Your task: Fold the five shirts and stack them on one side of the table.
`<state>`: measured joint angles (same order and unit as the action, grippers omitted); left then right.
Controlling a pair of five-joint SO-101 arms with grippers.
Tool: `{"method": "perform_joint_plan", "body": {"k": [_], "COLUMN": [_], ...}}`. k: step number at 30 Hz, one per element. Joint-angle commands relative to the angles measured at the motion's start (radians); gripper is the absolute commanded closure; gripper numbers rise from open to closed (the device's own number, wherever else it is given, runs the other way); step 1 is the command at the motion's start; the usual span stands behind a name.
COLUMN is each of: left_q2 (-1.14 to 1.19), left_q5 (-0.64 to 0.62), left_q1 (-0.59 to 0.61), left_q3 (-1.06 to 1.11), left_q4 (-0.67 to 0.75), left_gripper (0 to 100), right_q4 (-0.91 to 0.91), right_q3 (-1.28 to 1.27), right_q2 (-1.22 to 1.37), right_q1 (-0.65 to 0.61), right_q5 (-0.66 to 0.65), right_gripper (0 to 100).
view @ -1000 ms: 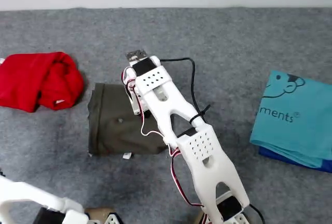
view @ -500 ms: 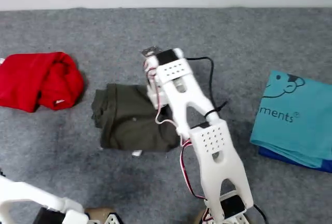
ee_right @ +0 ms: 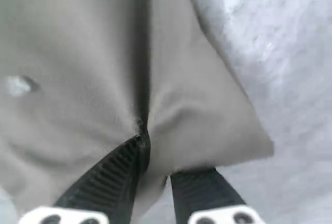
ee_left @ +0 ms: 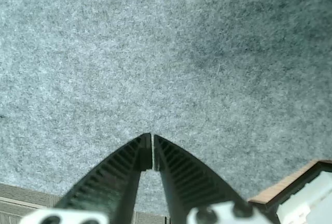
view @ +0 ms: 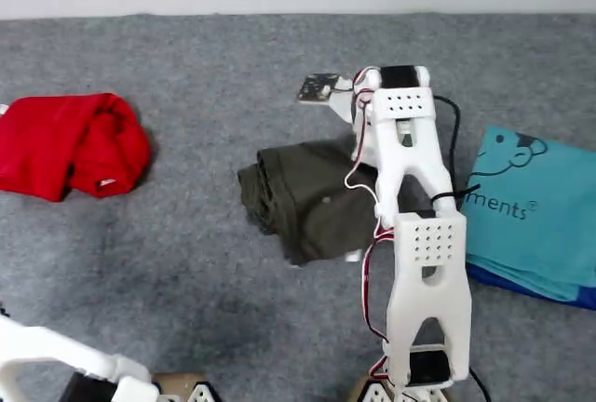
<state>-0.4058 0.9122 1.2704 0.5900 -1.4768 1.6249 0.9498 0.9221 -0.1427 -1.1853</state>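
A folded olive shirt (view: 298, 202) lies bunched on the grey table (view: 186, 58), just left of the teal stack. My right gripper (ee_right: 154, 156) is shut on the olive shirt (ee_right: 78, 68), pinching a fold near its edge, with one finger on top and one under the cloth. In the high view the right arm (view: 402, 132) stretches from the front edge over the shirt's right side and hides the fingers. My left gripper (ee_left: 153, 140) is shut with nothing in it, above bare grey felt. The left arm (view: 56, 355) stays at the front left corner.
A crumpled red shirt (view: 74, 146) lies at the far left. A folded teal shirt (view: 531, 211) rests on a blue one (view: 521, 286) at the right edge. Grey felt lies bare between the red and olive shirts.
My right arm has swung to the right and dragged the olive shirt with it, from the table's centre-left toward the teal stack. The shirt has bunched up. The left arm has kept still.
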Motion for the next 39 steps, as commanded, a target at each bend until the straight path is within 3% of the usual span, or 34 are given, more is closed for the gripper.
{"method": "perform_joint_plan", "body": {"k": [1,9,13,15,21,25,27,39], "left_q2": [-0.032,-0.032,-0.032,-0.032,-0.032,-0.032,-0.032,-0.032], "left_q5": [0.008,0.008,0.008,0.008,0.008,0.008,0.008,0.009], "left_q1": [-0.002,-0.002,-0.002,-0.002,-0.003,-0.003,-0.003,-0.003], "left_q3": [-0.013,-0.012,-0.012,-0.012,-0.012,-0.013,-0.013,-0.051], "left_q4": [0.009,0.009,0.009,0.009,0.009,0.011,0.011,0.008], "left_gripper": [98,98,98,98,98,98,98,98], "right_q4": [-0.107,-0.213,-0.119,-0.042,0.174,0.173,0.173,0.170], "right_q3": [0.149,0.270,0.374,0.448,0.594,0.577,0.519,-0.051], "right_q2": [-0.076,0.025,0.024,0.024,0.024,0.022,0.013,-0.194], "right_q1": [-0.045,-0.165,-0.162,-0.156,-0.188,-0.209,-0.229,-0.265], "right_q5": [-0.149,-0.127,0.100,0.218,0.476,0.649,0.689,0.990], "right_gripper": [98.9,96.3,77.4,74.9,76.2,90.3,99.8,99.0]}}
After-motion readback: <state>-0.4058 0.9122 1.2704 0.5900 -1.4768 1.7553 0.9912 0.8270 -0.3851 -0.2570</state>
